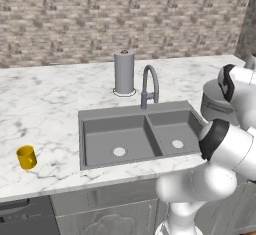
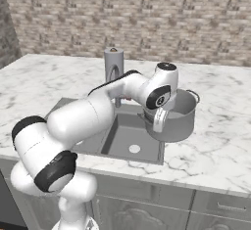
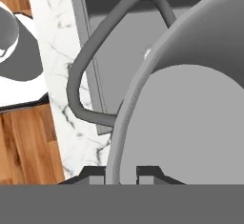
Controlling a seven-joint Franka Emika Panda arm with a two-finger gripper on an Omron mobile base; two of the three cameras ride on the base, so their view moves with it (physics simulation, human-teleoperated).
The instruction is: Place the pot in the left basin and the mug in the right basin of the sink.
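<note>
The wide grey pot [image 2: 177, 115] hangs at the right rim of the sink [image 2: 147, 159], partly over the counter. My gripper [image 2: 159, 122] is shut on the pot's near rim. In the hand view the fingertips [image 3: 148, 173] straddle the rim of the pot [image 3: 190, 123], and its looped side handle [image 3: 78, 80] arcs over the sink. From the left base side, my arm half hides the pot [image 1: 214, 105]. The yellow mug [image 1: 26, 157] stands upright on the counter, far left of the sink. The left basin [image 1: 112, 138] and the right basin [image 1: 174, 129] hold nothing.
A curved grey faucet [image 1: 149, 86] rises behind the sink's divider, with a tall paper-towel roll [image 1: 124, 72] just behind and to its left. A brick wall backs the marble counter [image 1: 45, 104]. The counter's front edge runs close below the sink.
</note>
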